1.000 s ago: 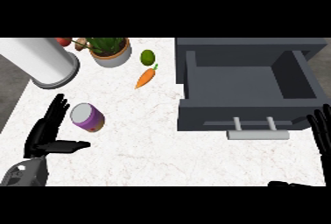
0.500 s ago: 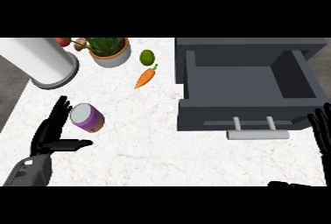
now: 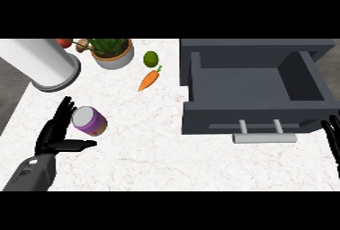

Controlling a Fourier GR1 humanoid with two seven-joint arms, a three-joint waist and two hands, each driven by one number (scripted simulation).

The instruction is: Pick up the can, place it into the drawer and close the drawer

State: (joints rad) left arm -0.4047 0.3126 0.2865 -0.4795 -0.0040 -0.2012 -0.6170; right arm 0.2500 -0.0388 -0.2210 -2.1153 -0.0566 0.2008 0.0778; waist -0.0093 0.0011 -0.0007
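Head view, looking steeply down on a white marbled surface (image 3: 166, 152).

Left hand (image 3: 56, 134): black, on a grey forearm entering from the lower left edge; fingers straight and spread, thumb held out toward the middle of the surface; holds nothing.

Can (image 3: 89, 120): purple body, pale lid, tilted; just beside the left hand's fingers on their inner side, above the thumb. Whether it touches the fingers cannot be told.

Right hand (image 3: 332, 137): only straight fingertips show at the right edge, pointing up, moving out of view to the right.

Drawer (image 3: 256, 87): dark grey, pulled open, well apart from the left hand, close to the right hand. Its pale bar handle (image 3: 264, 137) lies just left of the right fingertips.

Carrot (image 3: 150, 79): orange, beyond the can, between left hand and drawer.

Green fruit (image 3: 151, 58): just beyond the carrot.

Potted plant (image 3: 110, 51): far from the left hand, at the back.

White cylinder (image 3: 40, 63): large, beyond the left fingertips.
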